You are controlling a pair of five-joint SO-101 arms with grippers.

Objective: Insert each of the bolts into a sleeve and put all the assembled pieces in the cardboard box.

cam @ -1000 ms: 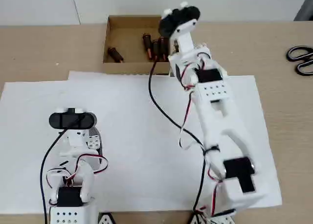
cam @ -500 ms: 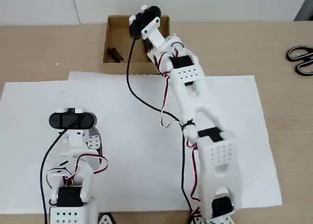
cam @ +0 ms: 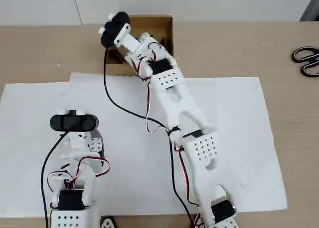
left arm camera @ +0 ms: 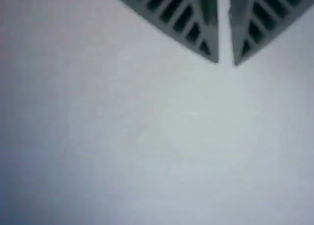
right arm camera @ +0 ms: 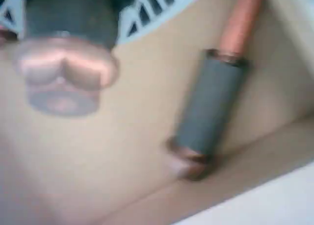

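Observation:
The cardboard box (cam: 149,20) stands at the table's far edge. My right gripper (cam: 122,41) hangs over the box's left part, shut on an assembled piece (right arm camera: 65,63): a dark sleeve with a copper bolt head sticking out. A second assembled piece (right arm camera: 212,113) lies on the box floor (right arm camera: 122,151) beside it, near a wall. Another piece (cam: 165,41) peeks out beside the arm at the box's right. My left gripper (left arm camera: 224,62) points down at the white paper (left arm camera: 147,146) near the front left, fingers (left arm camera: 198,23) together with nothing between them.
A large white paper sheet (cam: 239,108) covers the table's middle. Scissors (cam: 306,58) lie at the far right on the bare wood. The right arm stretches diagonally across the sheet from the front right to the box.
The right arm has swung leftward over the box, from its right end to its left part, carrying the piece. The left arm has stayed still.

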